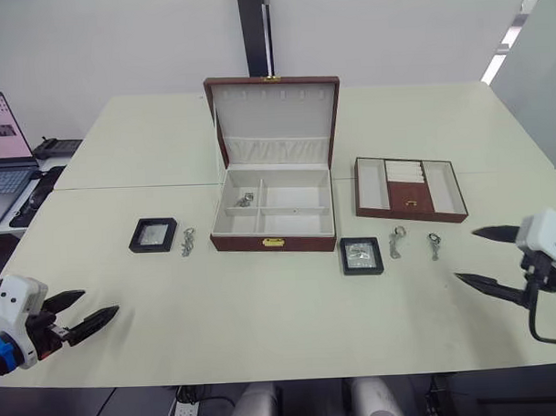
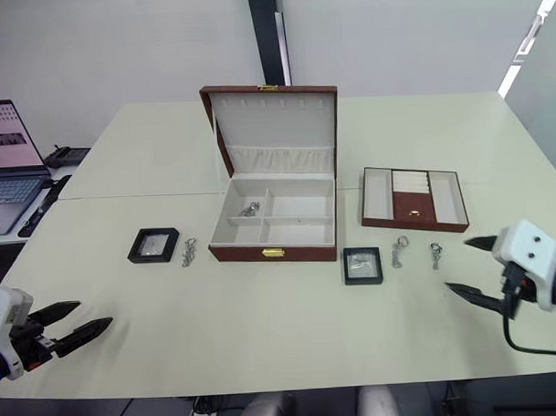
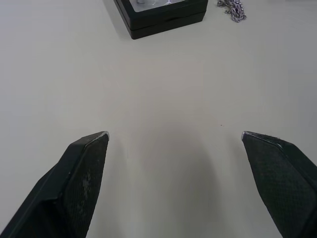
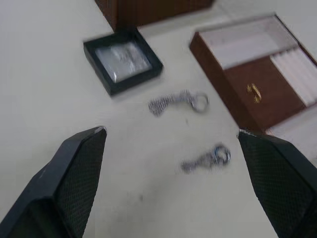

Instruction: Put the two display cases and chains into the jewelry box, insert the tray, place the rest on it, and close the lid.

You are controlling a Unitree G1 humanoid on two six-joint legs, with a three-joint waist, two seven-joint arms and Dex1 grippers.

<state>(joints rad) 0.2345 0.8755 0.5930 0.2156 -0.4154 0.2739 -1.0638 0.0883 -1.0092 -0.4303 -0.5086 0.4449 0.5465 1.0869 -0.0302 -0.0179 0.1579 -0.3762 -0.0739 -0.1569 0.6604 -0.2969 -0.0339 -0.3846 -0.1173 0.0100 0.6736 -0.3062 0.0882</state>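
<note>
On the desk [image 1: 291,317] the jewelry box [image 1: 274,213] stands open, one chain in it, the tray [image 1: 410,188] to its right. Both display cases [image 1: 154,234] [image 1: 362,256] lie outside; nothing more is loaded yet. My left pincer [image 1: 92,312] and right pincer [image 1: 485,255] hang wide and empty, so next I judge the left must reach its case.

No readable text, labels, brands or numbers anywhere. Laptop screen [image 1: 3,117] far left shows content, too small to read.
</note>
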